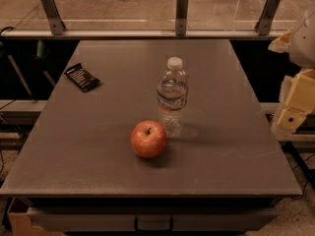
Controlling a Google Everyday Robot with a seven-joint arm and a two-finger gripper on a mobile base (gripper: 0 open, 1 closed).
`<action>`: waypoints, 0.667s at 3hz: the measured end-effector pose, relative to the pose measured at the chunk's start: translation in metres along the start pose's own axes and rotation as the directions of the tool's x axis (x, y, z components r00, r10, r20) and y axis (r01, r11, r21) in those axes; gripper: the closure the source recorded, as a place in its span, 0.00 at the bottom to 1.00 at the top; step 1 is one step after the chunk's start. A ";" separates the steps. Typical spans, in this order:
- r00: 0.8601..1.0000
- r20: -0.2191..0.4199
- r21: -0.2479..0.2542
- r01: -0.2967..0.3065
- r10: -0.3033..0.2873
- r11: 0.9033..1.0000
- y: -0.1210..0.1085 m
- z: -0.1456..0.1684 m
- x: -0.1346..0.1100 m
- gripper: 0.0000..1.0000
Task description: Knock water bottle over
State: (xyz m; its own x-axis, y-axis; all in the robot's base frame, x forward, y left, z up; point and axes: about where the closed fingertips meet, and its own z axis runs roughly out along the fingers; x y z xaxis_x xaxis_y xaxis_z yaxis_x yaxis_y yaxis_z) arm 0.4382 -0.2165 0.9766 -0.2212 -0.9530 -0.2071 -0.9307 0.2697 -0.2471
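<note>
The water bottle (172, 98) stands upright near the middle of the grey table (98, 146). It is clear and ribbed, with a white cap and a blue-red-white label band. A red apple (148, 139) sits just in front of it to the left, close to its base. My gripper (294, 107) is at the right edge of the view, off the table's right side, well apart from the bottle and about level with it.
A black snack packet (82, 77) lies at the table's back left. A glass railing with metal posts (181, 11) runs behind the table. A drawer handle (153, 225) shows under the front edge.
</note>
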 end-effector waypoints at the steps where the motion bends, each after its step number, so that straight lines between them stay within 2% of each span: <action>1: 1.000 0.000 0.000 0.000 0.000 1.000 0.000 0.000 0.000 0.00; 2: 0.998 0.052 -0.008 -0.020 0.020 1.000 0.002 0.006 -0.008 0.00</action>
State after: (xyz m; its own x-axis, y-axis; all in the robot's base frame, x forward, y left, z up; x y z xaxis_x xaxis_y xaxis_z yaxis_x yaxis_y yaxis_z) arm 0.4395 -0.2078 0.9716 -0.2245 -0.9388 -0.2613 -0.9284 0.2875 -0.2353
